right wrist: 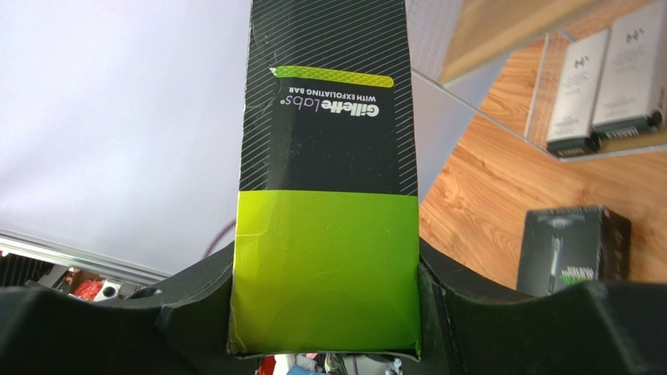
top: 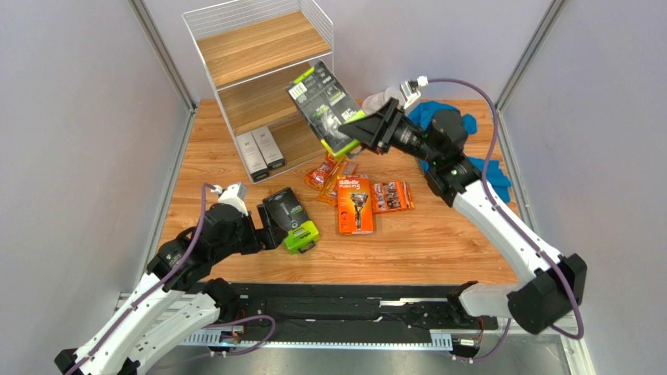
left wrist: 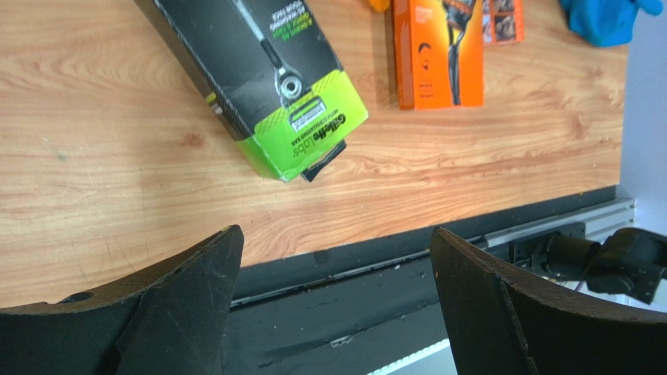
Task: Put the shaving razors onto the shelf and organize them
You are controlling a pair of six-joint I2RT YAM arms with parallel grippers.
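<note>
Shaving razors are split between the table and the air. One black pack (top: 325, 105) is clamped in my right gripper (top: 362, 133) by its lime-green end, a finger pressed on each broad face. Its long axis runs from the gripper up towards the far left, black end leading, and it is tilted against the right side of the shelf (top: 258, 47) at about the middle tier. From the top camera I can't tell whether it touches the wire frame.

The second black pack (top: 291, 221) lies flat on the table (top: 438, 250) by my left arm, long axis slanting from far left to near right, lime end towards the near edge. My left gripper (top: 264, 226) sits just left of it, fingers spread wide with nothing between them.

To the right, the tall orange box (top: 355, 205) lies flat with its long axis running near to far. Another orange pack (top: 391, 196) lies crosswise just beside it, and small orange blister packs (top: 329, 178) cluster on its far side. Two grey-white boxes (top: 261, 150) sit on the shelf's bottom tier, and a blue cloth (top: 442, 117) lies behind the right arm
</note>
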